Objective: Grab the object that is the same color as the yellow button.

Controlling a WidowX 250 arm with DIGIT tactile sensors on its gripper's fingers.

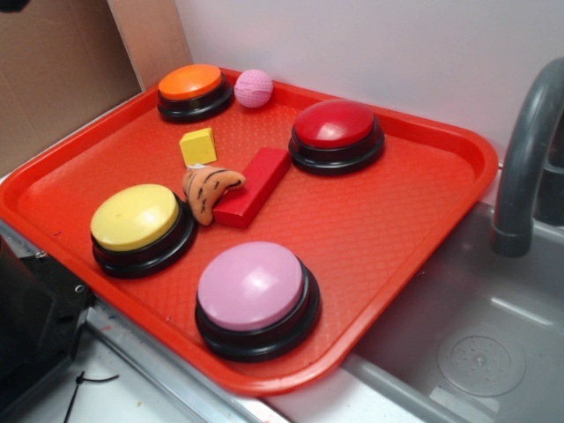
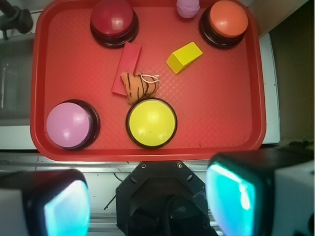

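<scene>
Wrist view: your pincer (image 2: 147, 204) hangs high over the near edge of the red tray (image 2: 44, 73), fingers spread wide, released, nothing between the pads (image 2: 66, 206). Target = the yellow block (image 2: 184, 57), same color as the yellow button (image 2: 151, 122). From the pincer's center the block lies at approx 12–1 o'clock, well apart, past the yellow button, which sits btwn you and it. The block's long axis runs approx 2 to 8 o'clock in the wrist view, so the jaws likely need some wrist rotation to close across the short side. On the tray the block sits in open space: orange button (image 2: 228, 19) at its 1 o'clock, near but apart; orange striped plush (image 2: 138, 87) and red bar (image 2: 126, 67) at its 8–9 o'clock, not touching it. Ext view confirms the block (image 1: 198, 145) stands free btwn orange button and plush. Arm itself not seen in ext view. Judgement: reach not yet begun; the move calls for fwd travel, then descent.
</scene>
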